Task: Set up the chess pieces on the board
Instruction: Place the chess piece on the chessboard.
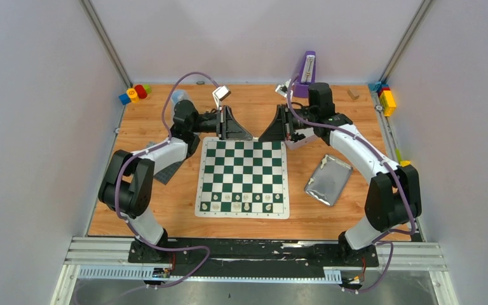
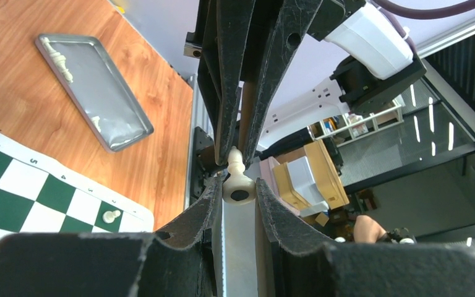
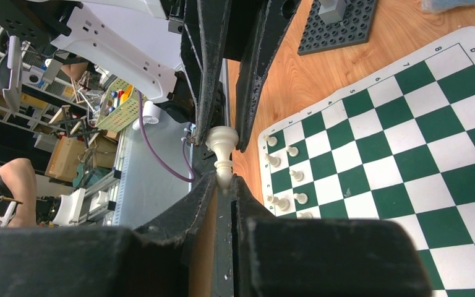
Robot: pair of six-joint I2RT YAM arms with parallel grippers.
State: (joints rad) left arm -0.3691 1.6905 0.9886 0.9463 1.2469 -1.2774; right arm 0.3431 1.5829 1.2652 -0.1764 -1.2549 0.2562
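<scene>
- A handful of cream-white chess pieces [image 1: 246,206] are standing on the two nearest rows of the green-and-white board [image 1: 241,166], which is lying flat between the two arms; the rest of its squares are showing bare.
- A silver tray [image 1: 328,180] is lying just right of the board. The left wrist view is showing at least two more small white figures inside it.
- A dark grey studded plate [image 3: 340,28] with a grey post is sitting on the wood left of the board, partly under the left arm.
- Above the middle of the board's far edge, the two grippers are meeting tip to tip, with a single chess piece [image 3: 221,139] lying sideways between them.
- The left gripper [image 2: 239,198] is pinching this piece by its wide round base, jaws narrow.
- The right gripper [image 3: 222,185] is facing it, its jaws drawn in narrow around the piece's slim head end, pads appearing to touch it.
- Beyond them, a purple metronome [image 1: 307,75] is standing at the back of the table.
- Coloured toy blocks [image 1: 135,94] are sitting in the far left corner, and more in the far right.
</scene>
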